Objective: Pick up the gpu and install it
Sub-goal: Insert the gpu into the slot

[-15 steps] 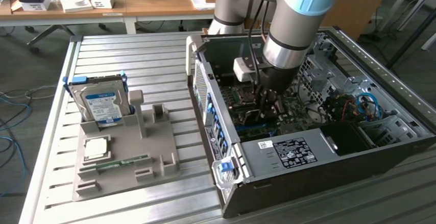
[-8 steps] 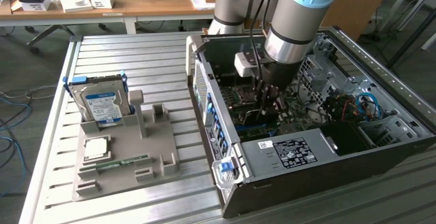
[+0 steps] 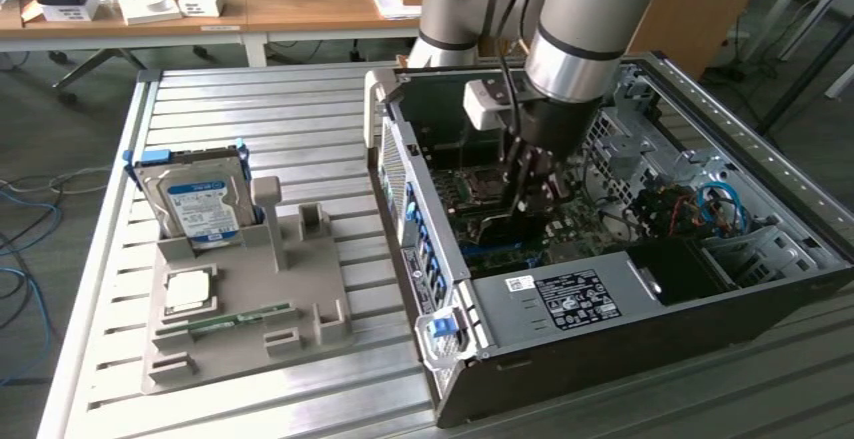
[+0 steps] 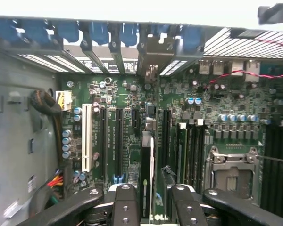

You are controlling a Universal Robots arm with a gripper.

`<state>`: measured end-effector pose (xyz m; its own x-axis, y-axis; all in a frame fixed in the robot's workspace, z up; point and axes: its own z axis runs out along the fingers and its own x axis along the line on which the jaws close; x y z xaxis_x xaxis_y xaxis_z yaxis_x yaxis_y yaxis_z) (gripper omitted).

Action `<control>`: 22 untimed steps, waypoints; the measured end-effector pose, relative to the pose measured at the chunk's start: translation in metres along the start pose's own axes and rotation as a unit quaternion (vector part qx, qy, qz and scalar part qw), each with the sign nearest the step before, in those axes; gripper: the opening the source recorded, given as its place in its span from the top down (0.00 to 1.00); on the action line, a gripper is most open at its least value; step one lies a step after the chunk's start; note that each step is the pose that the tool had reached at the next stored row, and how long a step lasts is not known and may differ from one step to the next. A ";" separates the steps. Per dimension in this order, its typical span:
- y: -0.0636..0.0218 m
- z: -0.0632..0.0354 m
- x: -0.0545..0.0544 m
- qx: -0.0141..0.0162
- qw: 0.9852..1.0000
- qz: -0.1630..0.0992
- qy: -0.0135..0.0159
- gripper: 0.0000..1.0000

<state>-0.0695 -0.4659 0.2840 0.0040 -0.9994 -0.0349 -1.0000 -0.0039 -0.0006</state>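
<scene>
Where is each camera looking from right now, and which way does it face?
Exterior view: off the arm, above, facing the open computer case and parts holder; the arm reaches inside.
Wrist view: on the wrist, facing the motherboard; gripper holds the gpu edge-on.
Shared: case interior, motherboard, gripper.
</scene>
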 end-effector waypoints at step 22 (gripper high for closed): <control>0.0000 -0.0606 -0.002 0.000 1.000 0.000 0.000 0.67</control>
<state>-0.0695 -0.4656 0.3446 0.0039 -0.9994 -0.0350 -1.0000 -0.0039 -0.0006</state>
